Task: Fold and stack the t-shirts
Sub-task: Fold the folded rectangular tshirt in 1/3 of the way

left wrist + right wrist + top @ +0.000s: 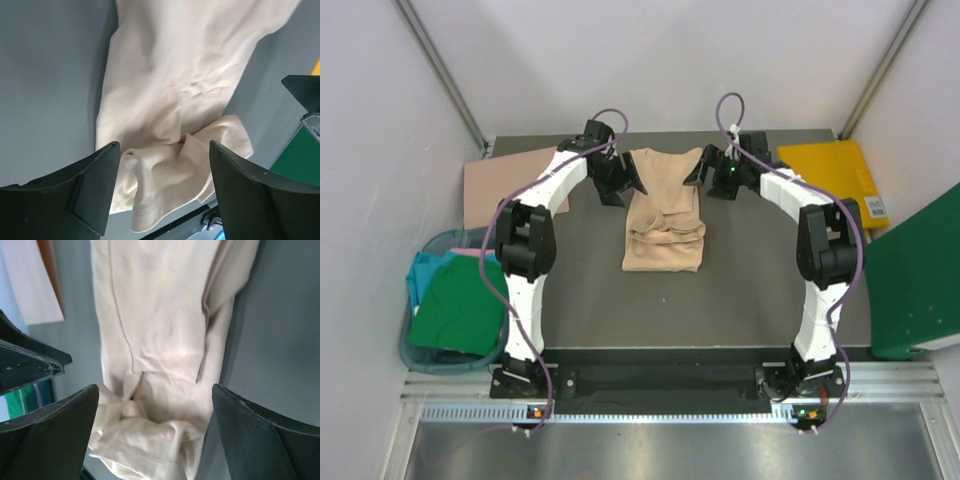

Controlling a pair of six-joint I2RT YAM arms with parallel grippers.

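Trouble first: the soft light-beige short-sleeved t-shirt (664, 215) lies mid-tabletop (750, 290) as a narrow lengthwise strip, with cloth bunched across its nearer half. My left tool (623, 185) and right tool (705, 175) flank the far end, both spread wide, gripping nothing. If I pull away carelessly, a finger could snag the bunched hem and drag the loose layers crooked.
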